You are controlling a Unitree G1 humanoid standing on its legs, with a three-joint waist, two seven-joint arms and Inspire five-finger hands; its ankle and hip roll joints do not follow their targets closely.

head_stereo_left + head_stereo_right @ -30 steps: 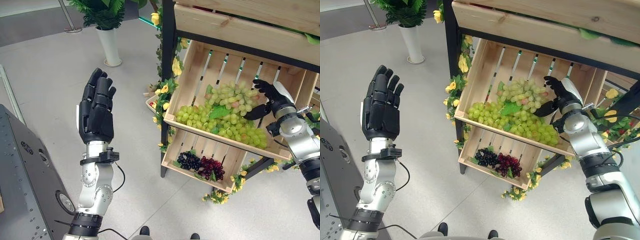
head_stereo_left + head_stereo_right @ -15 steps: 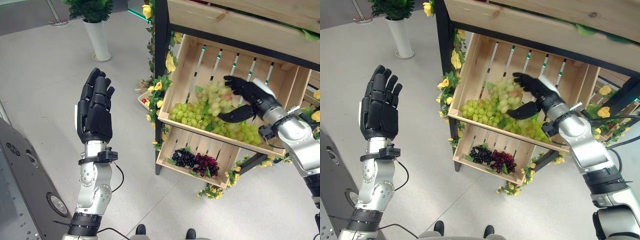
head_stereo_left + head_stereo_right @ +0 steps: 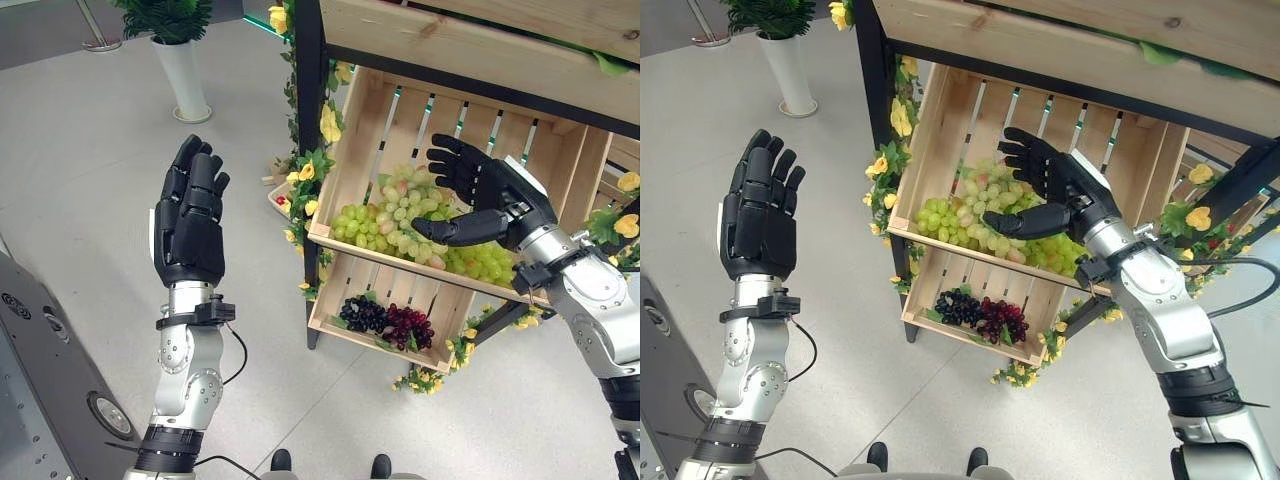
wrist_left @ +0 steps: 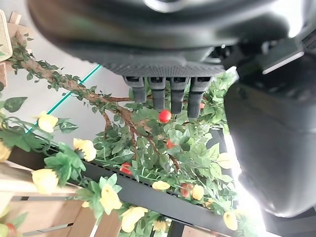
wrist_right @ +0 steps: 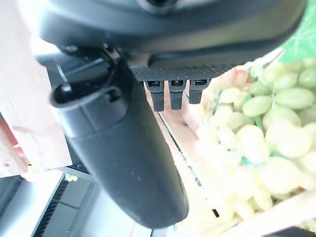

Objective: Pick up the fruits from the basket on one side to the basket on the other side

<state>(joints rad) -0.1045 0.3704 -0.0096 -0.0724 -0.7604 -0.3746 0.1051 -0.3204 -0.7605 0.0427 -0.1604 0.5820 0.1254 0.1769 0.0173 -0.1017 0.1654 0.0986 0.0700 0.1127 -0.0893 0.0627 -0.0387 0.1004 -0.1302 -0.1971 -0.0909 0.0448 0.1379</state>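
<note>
Green grapes fill the upper wooden crate of a rack. The lower crate holds dark purple and red grapes. My right hand hovers over the right part of the green grapes, fingers spread straight and thumb stretched across the bunches, holding nothing. In the right wrist view the green grapes lie just past my thumb. My left hand stands upright and open over the floor, well left of the rack; the same left hand appears in the right eye view.
Yellow flower garlands trail down the rack's black post. A white pot with a green plant stands on the floor at the back left. A dark grey machine panel lies at the lower left. Shoes of a person show at the bottom edge.
The camera has shifted. My right hand has moved left across the green grapes towards the crate's middle, turning as it went. My left hand has stayed raised and open.
</note>
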